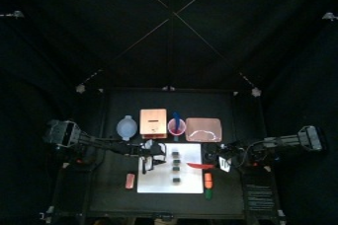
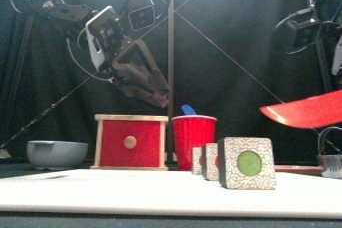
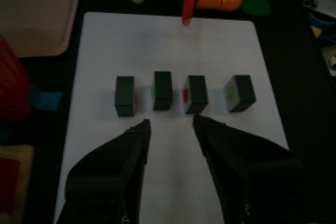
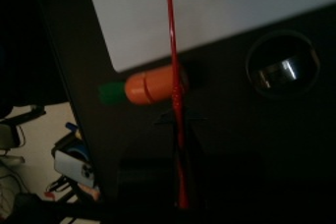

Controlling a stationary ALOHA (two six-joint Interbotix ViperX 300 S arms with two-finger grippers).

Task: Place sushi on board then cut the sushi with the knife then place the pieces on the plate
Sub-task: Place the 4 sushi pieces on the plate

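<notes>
Cutting looks done: four sushi pieces (image 3: 163,88) stand mid-frame on the white board (image 3: 269,56), left gripper (image 3: 174,122) wide above them, right gripper (image 1: 219,164) holding the red knife (image 2: 307,109). Next: lay the knife down.

The red knife (image 2: 307,109) runs off the front view's right edge.
</notes>
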